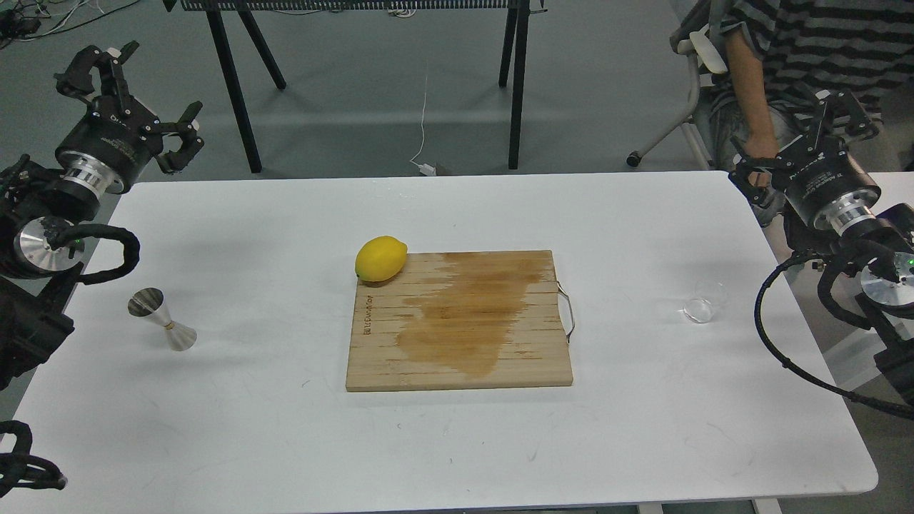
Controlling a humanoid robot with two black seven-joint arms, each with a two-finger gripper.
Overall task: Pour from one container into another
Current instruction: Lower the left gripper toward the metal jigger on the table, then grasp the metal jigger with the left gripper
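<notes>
**Operator:** Report the location of the task items.

**Technician:** The glass cup (700, 305) stands upright near the right edge of the tabletop (285, 442), about midway along that edge. The jigger (161, 319) stands near the left edge, its wide mouth facing up. The two are well apart, with a cutting board (457, 357) between them at the centre; a lemon (380, 258) rests on the board's far-left corner.

**Operator:** State of each end effector?

**Technician:** The left end effector (125, 89) hangs off the far-left corner, fingers spread wide, holding nothing. The right end effector (807, 139) hangs off the far-right corner, fingers likewise spread, holding nothing. Neither touches a task item.

**Operator:** Handling characteristics of the cup?

**Technician:** Judged rigid, smooth and breakable. The thick base likely puts the weight low, so it should stay steady while gripped. The clear wall is probably slippery; apply moderate force only. Whether it contains liquid cannot be determined.

**Operator:** Recommended grasp point?

**Technician:** Across the side wall, at mid-height or just below the rim, leaving the lip clear for pouring. The right end effector is the nearer one.

**Operator:** And the jigger?

**Technician:** Judged light and stiff, with a narrow waist and small foot. It may tip if knocked. If support is required, grip at the waist.
</notes>
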